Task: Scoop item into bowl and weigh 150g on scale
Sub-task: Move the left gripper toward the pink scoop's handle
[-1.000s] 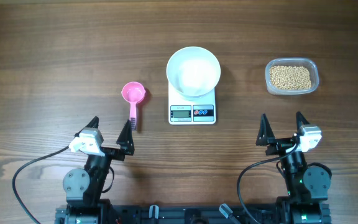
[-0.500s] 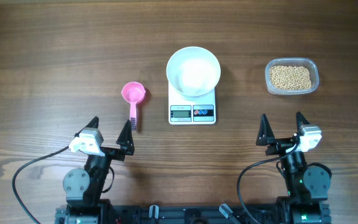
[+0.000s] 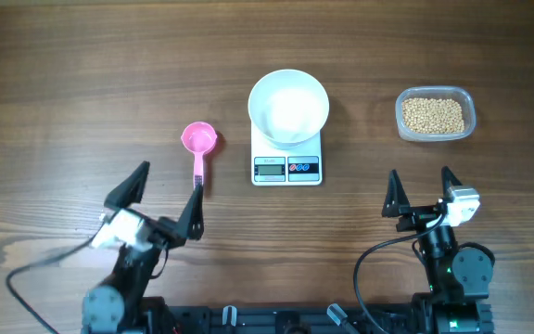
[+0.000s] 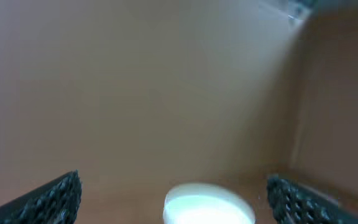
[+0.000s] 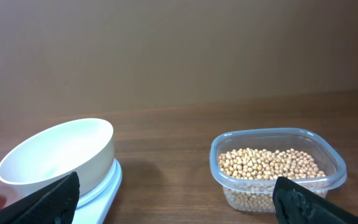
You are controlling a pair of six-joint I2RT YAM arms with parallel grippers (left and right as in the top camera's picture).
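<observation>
The left fingers (image 3: 128, 186) are spread wide and hold nothing. One tip is high above the table, only overlapping the handle end of the pink scoop (image 3: 199, 140) in the overhead view, and that arm is smeared with blur. The right fingers (image 3: 392, 193), at 4 o'clock from the scale (image 3: 287, 169), are also spread wide and empty, well apart from everything. The white bowl (image 3: 288, 111) stands on the scale toward its 12 o'clock edge and looks empty. The beans (image 3: 433, 115) lie in a clear tub (image 3: 399, 113) at 3 o'clock from the scale on the wooden surface (image 3: 82, 74). The scale's display is too small to read. The left wrist view is badly blurred, showing only the two finger tips at the bottom corners and a pale oval between them. In the right wrist view the scoop is cut off at the left edge.
</observation>
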